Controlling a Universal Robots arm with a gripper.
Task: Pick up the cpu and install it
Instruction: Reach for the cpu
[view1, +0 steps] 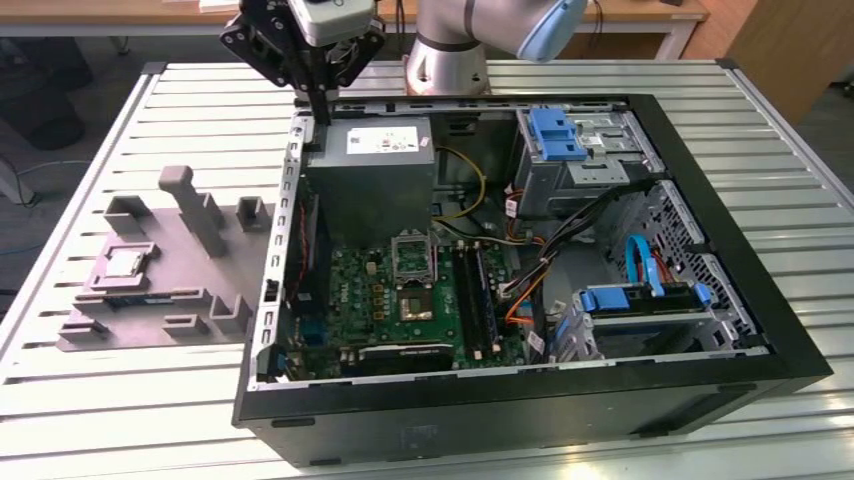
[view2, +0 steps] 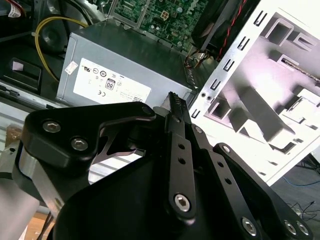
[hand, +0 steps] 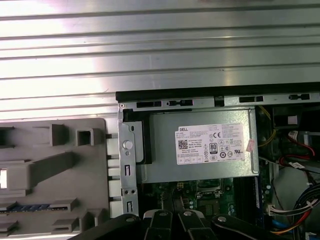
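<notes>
The cpu (view1: 124, 262) is a small silvery square lying flat in a recess of the grey plastic tray (view1: 160, 320), at the exterior view's left of the open computer case (view1: 747, 330). My gripper (view1: 320, 115) hangs over the case's far left corner, above the grey power-supply box (view1: 374, 170) and well away from the cpu. Its fingers (view2: 173, 102) are pressed together with nothing between them. On the green motherboard (view1: 380, 300), the dark socket frame (view1: 411, 250) stands lifted over the socket (view1: 418, 303). The gripper's black linkages (hand: 172, 222) show over the motherboard edge in the first wrist view.
The tray (hand: 55, 165) has upright posts (view1: 200, 210). Blue drive brackets (view1: 554, 130), a drive cage (view1: 641, 300) and loose cables (view1: 534, 270) fill the case's right side. Everything rests on a slatted metal table (view1: 134, 400); the arm's base (view1: 447, 60) stands behind the case.
</notes>
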